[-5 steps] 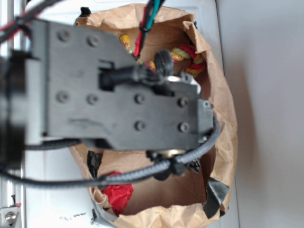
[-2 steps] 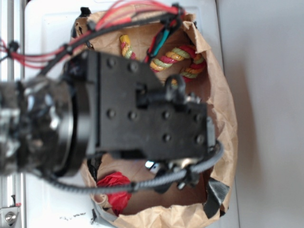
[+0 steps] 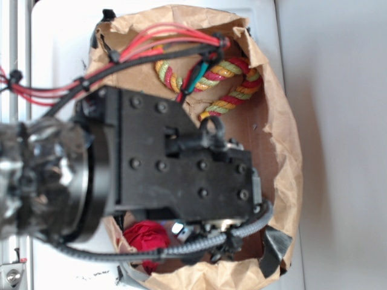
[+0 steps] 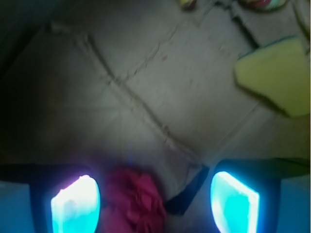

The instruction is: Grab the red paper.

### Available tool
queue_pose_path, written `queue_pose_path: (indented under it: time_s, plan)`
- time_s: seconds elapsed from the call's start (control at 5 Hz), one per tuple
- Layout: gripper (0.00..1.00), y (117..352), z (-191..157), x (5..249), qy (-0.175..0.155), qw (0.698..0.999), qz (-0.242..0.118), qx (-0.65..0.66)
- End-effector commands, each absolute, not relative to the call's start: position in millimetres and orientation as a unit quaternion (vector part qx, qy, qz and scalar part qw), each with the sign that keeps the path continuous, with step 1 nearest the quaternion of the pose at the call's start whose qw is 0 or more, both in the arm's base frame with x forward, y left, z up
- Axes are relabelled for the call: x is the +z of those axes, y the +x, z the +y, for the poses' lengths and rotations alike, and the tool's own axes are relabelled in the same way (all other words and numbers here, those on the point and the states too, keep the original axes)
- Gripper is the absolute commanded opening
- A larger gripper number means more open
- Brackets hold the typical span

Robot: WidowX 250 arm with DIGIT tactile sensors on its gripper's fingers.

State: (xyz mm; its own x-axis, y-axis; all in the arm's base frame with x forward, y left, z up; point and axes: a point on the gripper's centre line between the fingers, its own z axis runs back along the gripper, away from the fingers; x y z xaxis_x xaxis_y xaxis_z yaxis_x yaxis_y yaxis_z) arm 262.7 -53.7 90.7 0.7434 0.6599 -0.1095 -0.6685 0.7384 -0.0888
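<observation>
In your wrist view the red paper (image 4: pixel 136 201) sits at the bottom of the frame between the 2 fingers (image 4: pixel 75 206) of the tool (image 4: pixel 155 204), closer to the left one and not visibly touched by either; the jaws stand wide apart. A yellow sponge (image 4: pixel 277 77) lies at the upper right. From the exterior view, the red paper (image 3: pixel 145 237) shows at the lower left of the brown paper bag (image 3: pixel 284 139), partly hidden under the arm, with the rope toy (image 3: pixel 227 81) well apart at the top.
</observation>
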Motion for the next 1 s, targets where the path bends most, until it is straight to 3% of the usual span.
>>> queue_pose_path:
  time_s: [0.0,0.6,0.8]
  plan:
    - [1.00,252,-76,98,-0.104,0.945,0.060,0.304]
    - [1.00,243,-97,88,-0.146,0.952,0.124,0.239]
    - [1.00,242,-107,77,-0.143,0.954,0.135,0.226]
